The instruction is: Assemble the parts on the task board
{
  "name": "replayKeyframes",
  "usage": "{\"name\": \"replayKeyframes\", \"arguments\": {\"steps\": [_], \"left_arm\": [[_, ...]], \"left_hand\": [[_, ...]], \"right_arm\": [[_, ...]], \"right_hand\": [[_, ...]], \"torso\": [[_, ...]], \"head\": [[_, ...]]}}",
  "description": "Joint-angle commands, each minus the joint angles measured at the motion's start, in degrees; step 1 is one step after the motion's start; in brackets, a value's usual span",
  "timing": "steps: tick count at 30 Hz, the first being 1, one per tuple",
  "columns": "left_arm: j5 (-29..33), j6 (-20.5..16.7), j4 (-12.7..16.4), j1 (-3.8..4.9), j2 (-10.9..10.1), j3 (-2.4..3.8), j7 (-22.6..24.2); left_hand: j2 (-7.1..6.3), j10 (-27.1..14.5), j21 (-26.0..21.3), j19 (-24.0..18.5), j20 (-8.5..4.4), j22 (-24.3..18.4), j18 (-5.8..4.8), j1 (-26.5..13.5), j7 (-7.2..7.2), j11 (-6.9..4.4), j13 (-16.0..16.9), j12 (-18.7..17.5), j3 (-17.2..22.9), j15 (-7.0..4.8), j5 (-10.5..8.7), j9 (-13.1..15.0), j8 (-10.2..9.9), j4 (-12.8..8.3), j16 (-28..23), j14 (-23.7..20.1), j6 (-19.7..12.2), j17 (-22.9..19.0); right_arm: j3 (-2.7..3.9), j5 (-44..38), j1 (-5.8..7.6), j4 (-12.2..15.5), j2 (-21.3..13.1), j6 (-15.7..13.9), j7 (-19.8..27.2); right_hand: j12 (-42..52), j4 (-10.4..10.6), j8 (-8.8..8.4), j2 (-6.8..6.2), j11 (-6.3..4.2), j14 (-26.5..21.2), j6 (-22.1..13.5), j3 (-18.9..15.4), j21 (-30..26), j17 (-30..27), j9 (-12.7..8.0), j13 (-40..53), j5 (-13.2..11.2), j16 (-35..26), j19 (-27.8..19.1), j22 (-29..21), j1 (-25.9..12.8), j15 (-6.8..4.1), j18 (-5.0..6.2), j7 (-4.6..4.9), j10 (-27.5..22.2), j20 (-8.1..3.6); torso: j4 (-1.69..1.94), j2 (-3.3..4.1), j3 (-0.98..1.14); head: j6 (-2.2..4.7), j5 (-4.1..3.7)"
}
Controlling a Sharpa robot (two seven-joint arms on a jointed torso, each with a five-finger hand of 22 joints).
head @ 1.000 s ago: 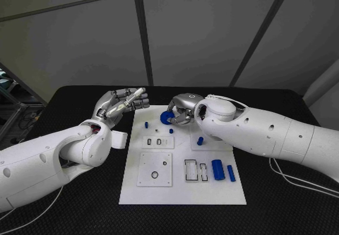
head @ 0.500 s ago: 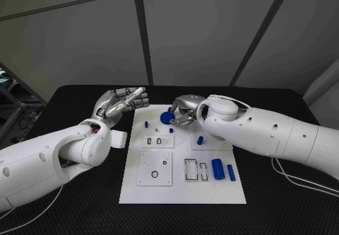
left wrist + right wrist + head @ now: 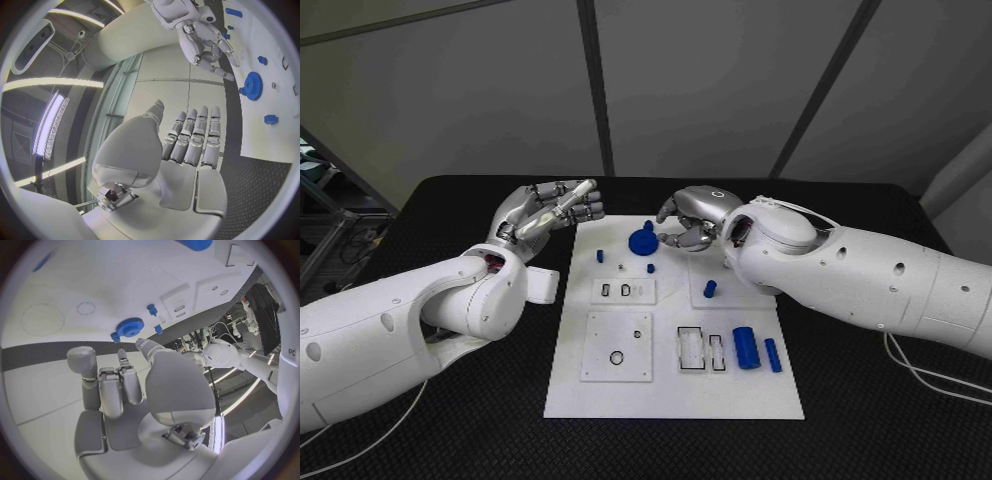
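On the left you saw the left hand (image 3: 548,212) raised over the black table (image 3: 444,210), just beside the far left corner of the white board (image 3: 672,390). Its fingers (image 3: 195,140) lay straight and close together, and they held nothing.

On the board, a blue gear (image 3: 643,241) stood at the far end, free of both hands. Near it stood small blue pegs (image 3: 600,255), and one more peg (image 3: 710,288) stood on the right raised plate. Two blue cylinders (image 3: 746,347) lay side by side near the right edge of the board.

On the right, the right hand (image 3: 692,220) hung over the far end of the board, just beside the gear but apart from it. Its fingers (image 3: 115,387) were curled in on nothing.
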Motion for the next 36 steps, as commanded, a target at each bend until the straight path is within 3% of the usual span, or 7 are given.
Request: {"name": "replayKeyframes", "arguments": {"steps": [1,4,11,18,27,31,36], "left_arm": [[-0.4,0.1,0.1,0.09,-0.2,0.04,0.3],[-0.4,0.1,0.2,0.09,-0.3,0.04,0.3],[-0.4,-0.1,0.4,0.09,-0.7,0.04,0.3],[-0.1,-0.1,0.6,0.1,-0.6,0.03,0.3],[-0.1,-0.1,0.6,0.09,-0.4,0.03,0.1],[-0.1,0.0,0.6,0.08,-0.3,0.02,0.1],[-0.1,0.1,0.5,0.08,-0.1,0.02,0.1]], "left_hand": [[0.53,0.0,-0.2,-0.4,-0.14,-0.1,-1.06,-0.1,3.48,0.26,-0.1,-0.4,0.1,0.08,0.06,-0.1,-0.3,-0.3,-0.3,-0.5,-0.2,-0.1],[0.53,0.0,-0.2,-0.4,-0.14,-0.1,-1.06,-0.1,3.47,0.26,-0.1,-0.4,0.2,0.08,0.06,-0.1,-0.4,-0.3,-0.3,-0.5,-0.2,-0.1],[0.53,0.0,-0.2,-0.4,-0.14,-0.1,-1.05,-0.1,3.47,0.26,-0.1,-0.4,0.2,0.07,0.06,-0.1,-0.4,-0.3,-0.2,-0.4,-0.2,-0.1],[0.53,0.0,-0.2,-0.4,-0.15,-0.1,-1.05,-0.1,3.46,0.26,-0.1,-0.4,0.2,0.07,0.06,-0.1,-0.4,-0.3,-0.2,-0.4,-0.1,0.0],[0.52,0.0,-0.2,-0.3,-0.15,-0.1,-1.04,-0.1,3.45,0.25,-0.1,-0.4,0.2,0.05,0.06,0.0,-0.4,-0.4,-0.2,-0.3,-0.1,0.0],[0.52,0.0,-0.2,-0.3,-0.15,-0.1,-1.04,-0.1,3.45,0.25,-0.1,-0.4,0.2,0.05,0.06,0.0,-0.4,-0.4,-0.2,-0.3,-0.1,0.0],[0.52,0.0,-0.2,-0.3,-0.15,-0.1,-1.04,-0.1,3.45,0.25,-0.1,-0.4,0.2,0.05,0.06,0.0,-0.4,-0.4,-0.2,-0.3,-0.1,0.0]], "right_arm": [[0.07,4.8,0.16,1.8,-2.0,-8.3,5.1],[0.2,8.2,0.2,3.9,-4.9,-9.3,6.4],[0.64,16.4,0.33,6.6,-12.7,-6.8,10.0],[0.7,19.1,0.36,6.6,-19.6,-3.3,14.1],[0.66,19.5,0.27,3.8,-22.4,-1.8,15.3],[0.65,19.5,0.23,2.2,-22.0,-1.4,15.4],[0.64,19.6,0.16,0.6,-20.4,-0.9,15.1]], "right_hand": [[-0.5,0.8,0.34,-0.53,0.1,5.4,0.8,-0.8,-0.8,12.9,-0.1,5.9,-4.5,-0.6,-0.8,-1.0,-0.9,0.2,-0.75,-0.02,-0.2,0.21],[-0.9,0.9,0.38,-1.22,-0.04,5.2,1.1,-1.3,-1.5,12.1,-0.1,5.4,-7.3,-1.0,-1.3,-2.1,-0.6,0.09,-0.56,-0.19,-0.5,0.15],[-1.8,-1.4,0.91,-2.44,-0.46,4.9,2.9,-2.3,-2.8,10.7,0.0,4.5,-6.4,-1.6,-2.2,-4.0,3.2,-0.28,-0.28,-0.59,-1.1,-0.2],[-3.2,-3.0,0.9,-3.01,-0.79,4.3,3.8,-3.4,-4.7,8.4,-0.1,2.9,-6.3,-2.8,-3.5,-6.8,6.2,-0.57,0.15,-0.93,-2.3,-0.47],[-3.4,-3.4,0.58,-3.22,-0.97,4.3,3.5,-3.9,-4.9,8.3,-0.2,2.8,-5.8,-2.9,-3.5,-7.0,7.0,-0.74,0.17,-1.13,-2.3,-0.6],[-3.4,-3.5,0.32,-3.27,-0.99,4.3,3.2,-4.2,-5.0,8.3,-0.3,2.7,-5.7,-2.9,-3.5,-7.1,7.3,-0.78,0.17,-1.12,-2.4,-0.65],[-3.5,-3.4,-0.18,-3.28,-0.89,4.4,2.4,-4.7,-5.1,8.6,-0.3,2.7,-5.7,-2.8,-3.4,-7.1,7.4,-0.74,0.14,-0.99,-2.4,-0.67]], "torso": [[-0.05,-0.07,-0.03],[-0.1,-0.07,-0.01],[-0.59,-0.23,0.08],[-1.0,-0.28,0.29],[-1.04,-0.26,0.24],[-0.94,-0.24,0.2],[-0.87,-0.19,0.19]], "head": [[0.13,-0.07],[0.19,0.0],[0.49,-0.11],[0.78,-1.47],[0.76,-3.27],[0.84,-3.5],[0.78,-2.96]]}}
